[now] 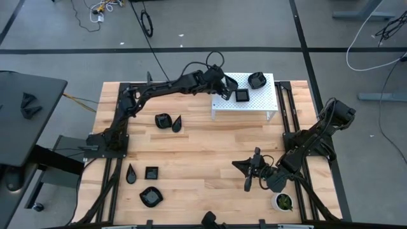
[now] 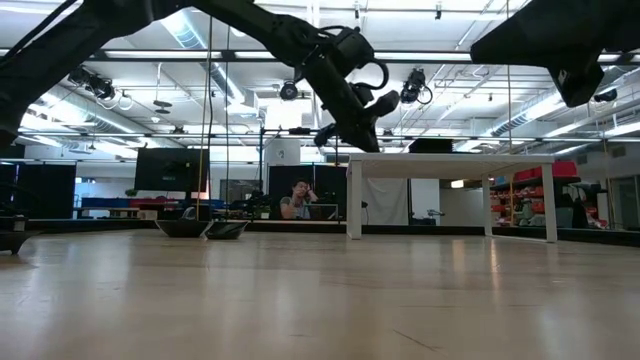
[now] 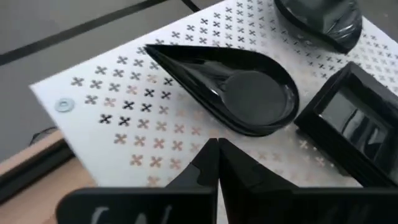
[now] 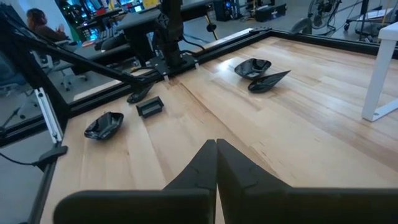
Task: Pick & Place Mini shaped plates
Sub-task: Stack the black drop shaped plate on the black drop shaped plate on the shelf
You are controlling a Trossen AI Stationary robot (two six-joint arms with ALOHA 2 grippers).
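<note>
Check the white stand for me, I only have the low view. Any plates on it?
Observer: Three on the white stand: a teardrop plate, a square plate and a rounded plate.
Operator: Left gripper holding anything?
Observer: No. The left gripper is shut and empty, above the stand next to the teardrop plate.
Operator: Right arm?
Observer: The right gripper is shut and empty, over bare table near a small white pot.
</note>
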